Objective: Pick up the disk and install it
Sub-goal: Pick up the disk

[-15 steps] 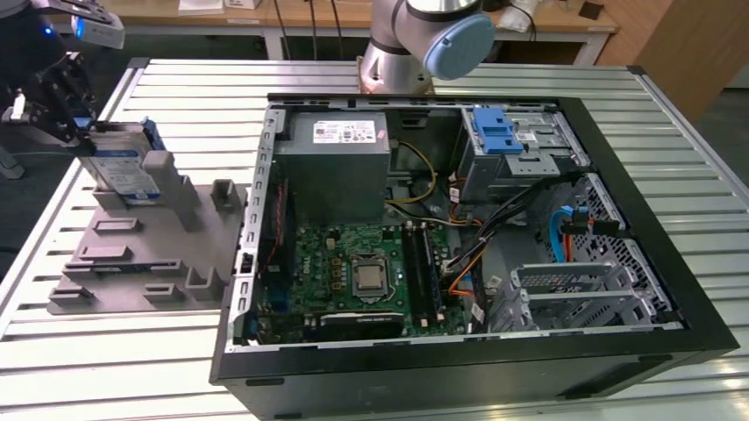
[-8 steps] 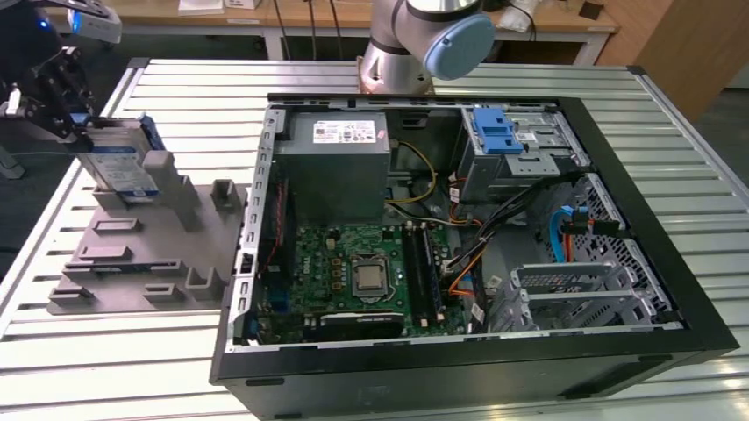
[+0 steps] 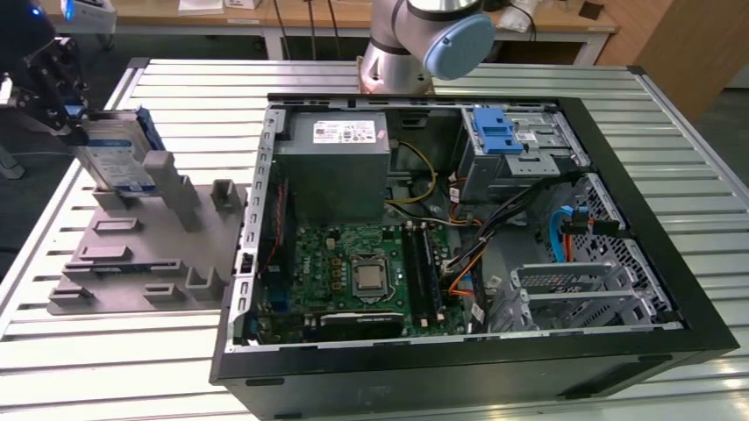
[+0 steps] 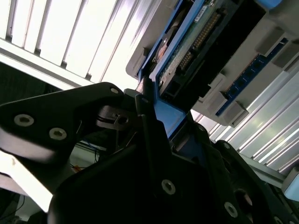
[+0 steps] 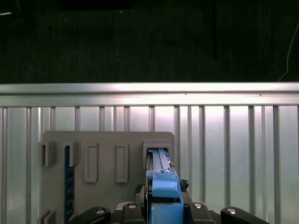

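Big slatted metal table (image 3: 655, 114) with an open computer case (image 3: 655, 342) sitting in the middle, side panel off and the board showing. Just beside the case, on the exterior view's left, is a grey slotted fixture (image 3: 140, 254). The disk (image 3: 117, 156) stands on edge at the fixture corner farthest from the case, and in the first wrist view its lower end sits down in a slot. The gripper (image 3: 70, 118) is right on the disk's upper end. In the second wrist view the black fingers (image 4: 148, 126) are pinched tight on the disk's blue rail, with no gap showing.
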